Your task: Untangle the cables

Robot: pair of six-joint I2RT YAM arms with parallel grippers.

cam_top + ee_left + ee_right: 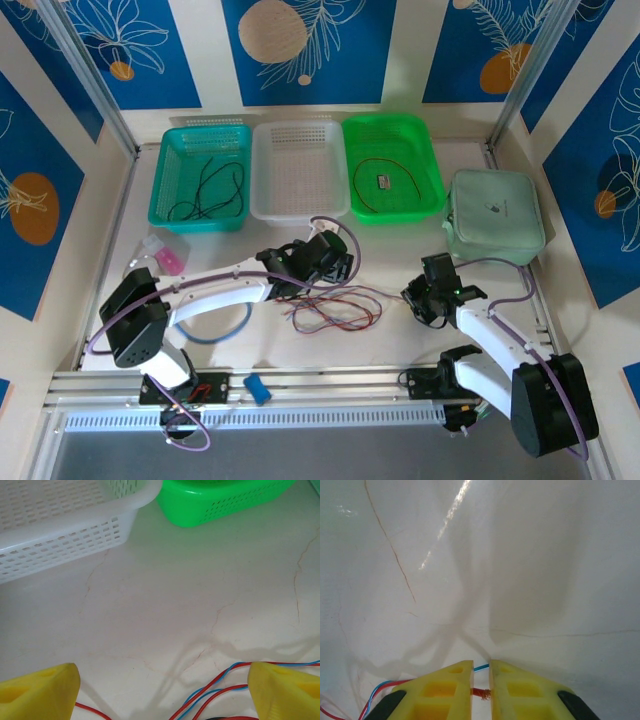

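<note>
Tangled cables [335,308] stretched 9-to-3 o'clock on the counter [390,250], right fingers [445,695] nearly shut on the 3 o'clock red end, left fingers [40,692] wide open, empty, at 11 o'clock.

bright even light, soft shadows, glare streak on table [451,515]

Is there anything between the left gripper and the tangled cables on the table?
Nothing visible does. The left gripper is open well above the cables; red and blue strands lie on the table between its fingers.
</note>
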